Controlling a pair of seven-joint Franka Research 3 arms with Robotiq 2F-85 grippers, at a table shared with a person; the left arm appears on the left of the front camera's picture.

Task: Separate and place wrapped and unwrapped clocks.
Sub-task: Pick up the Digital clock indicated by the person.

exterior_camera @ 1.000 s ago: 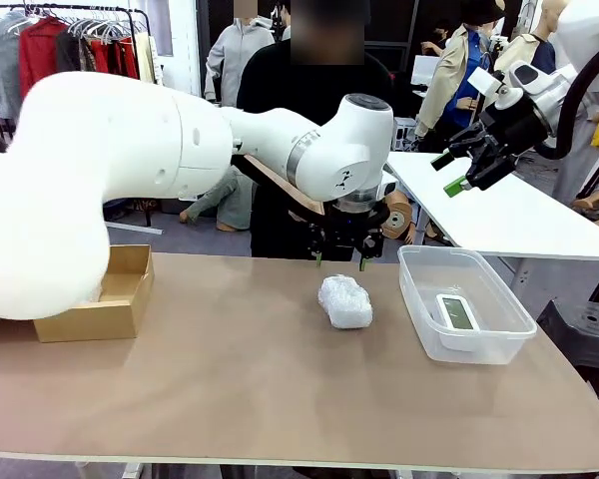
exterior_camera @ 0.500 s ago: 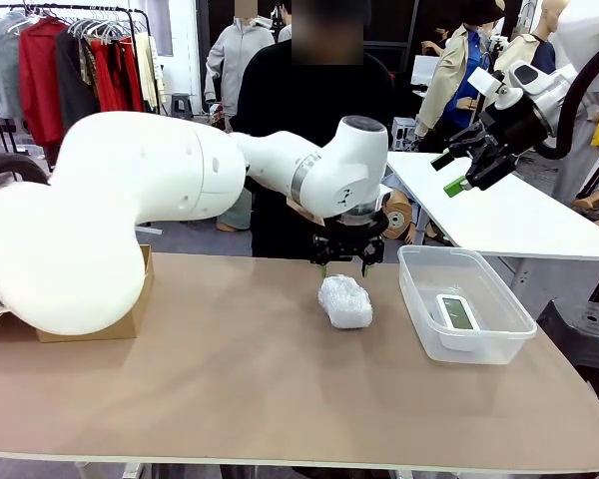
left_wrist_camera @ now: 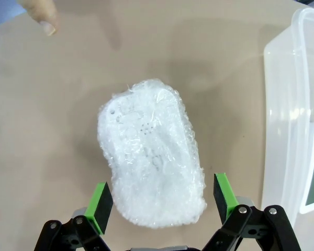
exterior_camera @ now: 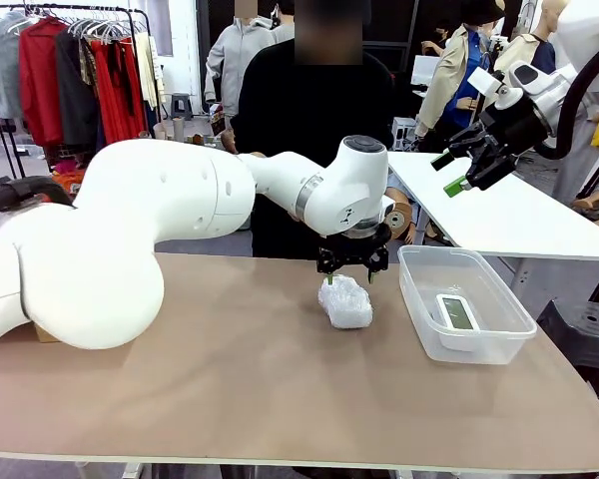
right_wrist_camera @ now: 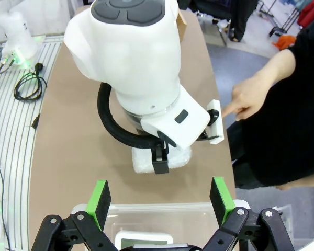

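One wrapped clock, a lumpy bundle in crinkly white wrapping, lies mid-table. My left gripper hangs just above its far end, open. In the left wrist view the bundle sits between the green pads, which stand apart from it on both sides of its near end. The bare white clock with a grey screen lies in the clear tub to the right. My right gripper is held high at the upper right, open and empty. The right wrist view looks down past it at the left wrist and the bundle.
A person in black stands at the far side, a hand pointing a finger toward the table near the bundle; a fingertip shows beyond the bundle. A sliver of the cardboard box shows behind my left arm. Bare tabletop lies in front of the bundle.
My left arm has swung in and lowered, bringing its open gripper down to the wrapped clock. The right arm, bundle and tub have not moved.
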